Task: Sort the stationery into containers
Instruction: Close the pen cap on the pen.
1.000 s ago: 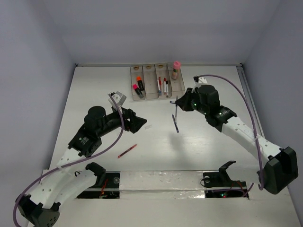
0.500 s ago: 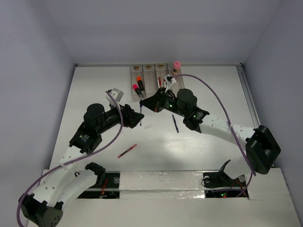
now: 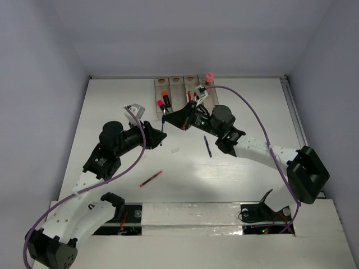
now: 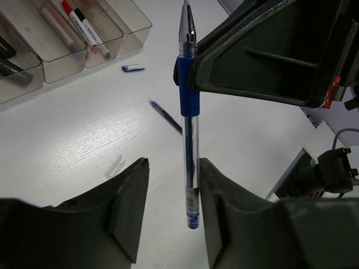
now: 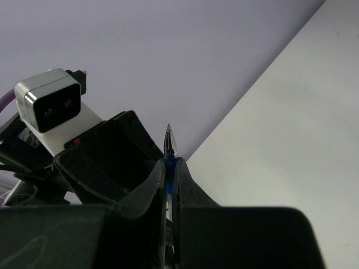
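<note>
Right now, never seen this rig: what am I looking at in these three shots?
Two robot arms bolted at a table's near edge. The wide shot is from a camera above and behind them; the other two from each wrist. The right arm's fingers clamp a blue pen in the air. The left arm's fingers stand open either side of it, not gripping. On the table lie a red pen and a dark pen. At the far side, clear bins hold highlighters, pens and a glue stick.

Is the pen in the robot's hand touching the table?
No, the right gripper pinches the blue pen up in the air, clear of the table.
</note>
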{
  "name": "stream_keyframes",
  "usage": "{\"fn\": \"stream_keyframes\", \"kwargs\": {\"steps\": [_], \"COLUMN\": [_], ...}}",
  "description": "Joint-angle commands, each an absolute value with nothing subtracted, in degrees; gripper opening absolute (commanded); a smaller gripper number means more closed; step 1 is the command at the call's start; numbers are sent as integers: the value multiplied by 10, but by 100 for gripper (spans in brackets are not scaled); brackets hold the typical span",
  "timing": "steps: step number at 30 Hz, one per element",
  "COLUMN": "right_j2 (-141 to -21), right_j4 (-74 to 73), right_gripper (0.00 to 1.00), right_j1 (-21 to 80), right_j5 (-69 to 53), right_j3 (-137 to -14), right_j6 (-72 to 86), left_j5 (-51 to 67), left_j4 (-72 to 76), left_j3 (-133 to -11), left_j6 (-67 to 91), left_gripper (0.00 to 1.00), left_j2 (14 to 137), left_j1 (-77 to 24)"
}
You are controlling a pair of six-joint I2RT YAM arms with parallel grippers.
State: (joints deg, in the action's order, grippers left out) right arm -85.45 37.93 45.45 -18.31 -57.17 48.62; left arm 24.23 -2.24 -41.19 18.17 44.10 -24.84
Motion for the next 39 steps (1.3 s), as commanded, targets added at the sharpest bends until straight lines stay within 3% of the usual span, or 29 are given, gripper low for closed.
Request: {"fn": "stream_keyframes", "kwargs": {"steps": [1, 2, 3, 5, 10, 12, 13, 17, 21, 26, 29, 34, 39], "right_j2": [-861, -863, -864, -867, -869, -864, -860, -820, -772, -783, -824, -883, -946], "right_j4": [438, 443, 445, 446, 426, 369, 300, 210, 139, -12, -99, -132, -119], "right_gripper": [0, 0, 0, 0, 0, 15, 31, 51, 49, 29, 19, 22, 26], "right_j1": [461, 461, 461, 461, 461, 461, 461, 443, 386, 342, 337, 337, 337], "right_j5": [-207, -207, -207, -208, -212, -213, -207, -185, -194, -166, -52, 62, 101], "right_j3": [-592, -592, -590, -588, -594, -610, -619, -628, -611, -635, -671, -691, -696], "right_j6": [505, 506, 508, 510, 503, 462, 439, 346, 294, 172, 97, 2, -74], "left_j5": [269, 272, 278, 279, 278, 268, 264, 248, 245, 242, 239, 240, 235], "left_j4": [11, 13, 15, 13, 11, 8, 2, -13, -17, -21, -24, -25, -30], "left_j3": [-405, -405, -404, -405, -408, -409, -410, -410, -412, -412, -411, -411, -411], "left_j6": [185, 186, 188, 188, 183, 180, 175, 169, 167, 165, 164, 163, 158], "left_gripper": [33, 28, 16, 2, 0, 0, 0, 0, 0, 0, 0, 0, 0], "left_j2": [440, 441, 442, 444, 434, 427, 421, 412, 410, 402, 395, 388, 385], "left_j1": [-239, -239, -239, -239, -239, -234, -234, -234, -229, -223, -223, -223, -223]}}
